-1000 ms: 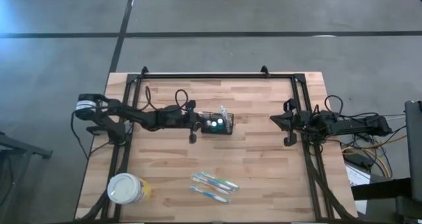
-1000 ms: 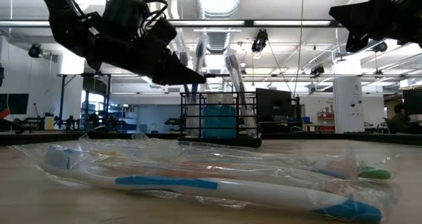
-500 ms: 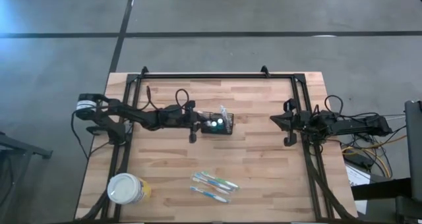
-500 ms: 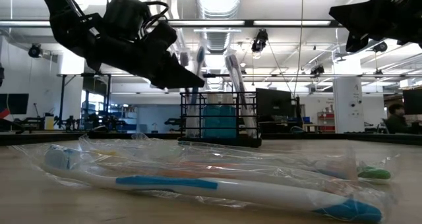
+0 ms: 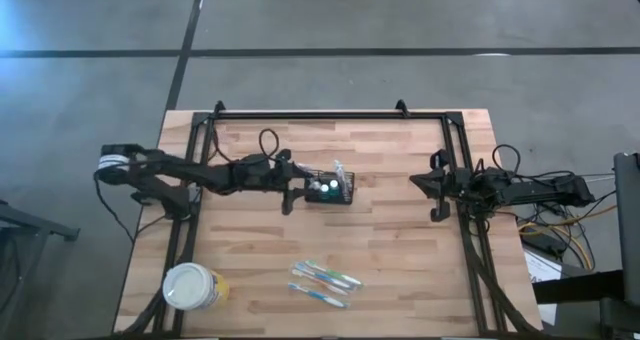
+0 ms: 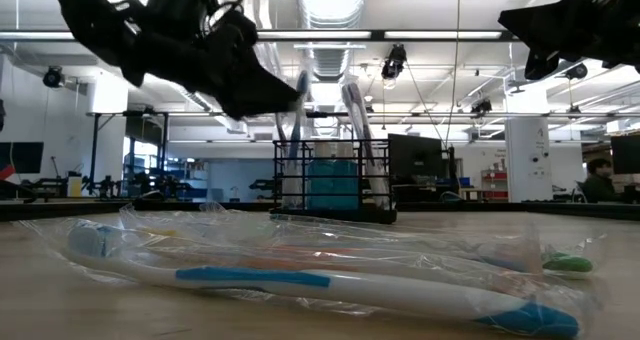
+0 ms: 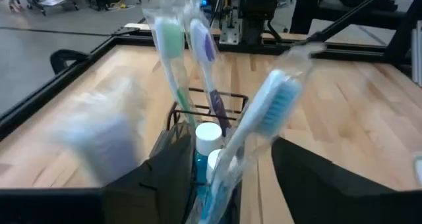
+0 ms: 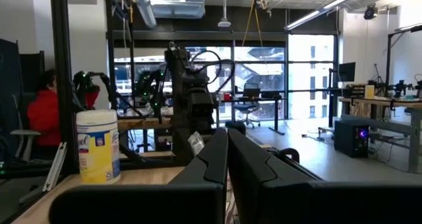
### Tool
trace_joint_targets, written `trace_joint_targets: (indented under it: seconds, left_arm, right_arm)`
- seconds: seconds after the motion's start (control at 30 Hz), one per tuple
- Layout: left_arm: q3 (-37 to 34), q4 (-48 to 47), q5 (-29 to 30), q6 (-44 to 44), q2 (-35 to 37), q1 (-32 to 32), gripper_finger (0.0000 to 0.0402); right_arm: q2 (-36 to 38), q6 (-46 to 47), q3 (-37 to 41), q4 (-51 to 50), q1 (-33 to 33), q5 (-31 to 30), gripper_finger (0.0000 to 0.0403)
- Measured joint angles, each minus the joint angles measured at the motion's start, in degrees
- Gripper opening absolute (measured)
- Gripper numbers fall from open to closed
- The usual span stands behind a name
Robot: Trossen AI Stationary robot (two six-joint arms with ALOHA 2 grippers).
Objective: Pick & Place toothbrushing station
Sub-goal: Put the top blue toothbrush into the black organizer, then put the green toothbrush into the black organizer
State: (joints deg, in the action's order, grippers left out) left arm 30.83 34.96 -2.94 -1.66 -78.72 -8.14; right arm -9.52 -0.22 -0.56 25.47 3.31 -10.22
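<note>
1. Nearest, table's 6 o'clock edge: clear-wrapped toothbrushes w/ blue and green handles (image 5: 324,281) lie loose; round white-lidded yellowish tub (image 5: 192,286) sits at approx 8 o'clock.
2. Mid-table: small black wire-mesh rectangular basket (image 5: 328,188) stands upright, open top up, long axis running 9-to-3 o'clock. It holds upright wrapped brushes (image 7: 198,59) and white-capped blue tubes (image 7: 208,140).
3. Left gripper (image 5: 292,188) hangs just at basket's 9 o'clock end, jaws apart, holding nothing; a brush rises between the fingers (image 7: 173,168) in the wrist view.
4. Risk: a finger could snag a leaning brush or its wrap, tipping the basket.
5. Right gripper (image 5: 434,194), well off at 3 o'clock, is closed tight and empty.
</note>
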Motion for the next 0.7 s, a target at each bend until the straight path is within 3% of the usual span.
trace_joint_targets:
  seconds: [0.2, 0.43, 0.57, 0.7]
  left_arm:
    - [0.0, -10.0, -0.5, 0.1, 10.8, 0.0, 0.0229]
    - [-0.1, -24.9, -3.1, 3.5, 27.0, 0.1, 0.0211]
    - [-0.1, -35.0, -3.2, 6.7, 37.4, 0.1, 0.0170]
    - [-2.3, -39.0, -3.2, 8.8, 47.4, 0.1, 0.0098]
  right_arm:
    - [0.0, -0.1, 0.0, 0.2, 0.0, -0.3, 0.0008]
    - [0.0, -0.1, 0.0, 0.4, 0.0, -0.4, 0.0008]
    - [0.0, -0.1, 0.0, 0.4, 0.0, -0.4, 0.0008]
    - [0.0, 0.0, 0.0, 0.4, 0.0, -0.4, 0.0008]
